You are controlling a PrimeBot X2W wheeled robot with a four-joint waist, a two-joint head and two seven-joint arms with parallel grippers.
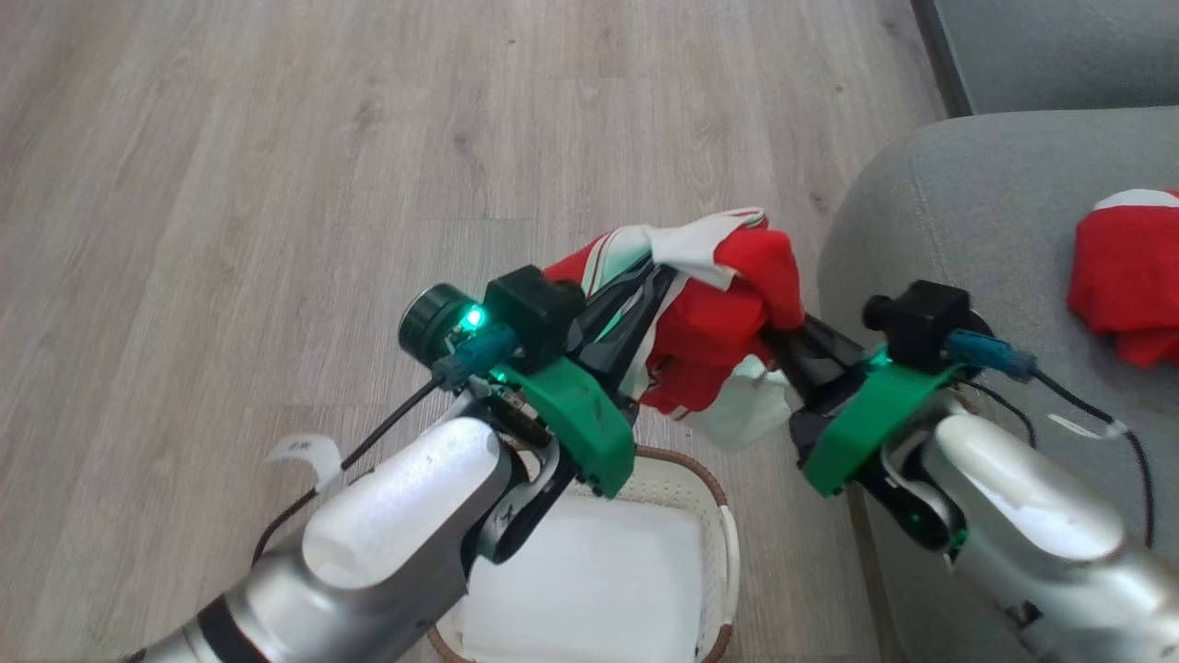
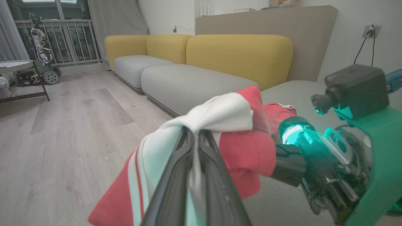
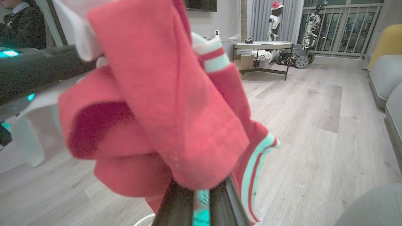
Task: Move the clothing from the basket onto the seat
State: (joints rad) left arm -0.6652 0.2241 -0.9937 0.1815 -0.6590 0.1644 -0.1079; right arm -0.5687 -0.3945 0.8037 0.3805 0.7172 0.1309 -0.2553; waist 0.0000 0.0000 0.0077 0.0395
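Red clothing hangs above the basket, pinched tight by the left fingers and right fingers. Its loose ends droop. If one side slips, it could fall into the basket or onto the seat.

The left forearm hides part of the basket, the loose garment on the seat runs off the right edge, and the held garment buries the tips of the right gripper.
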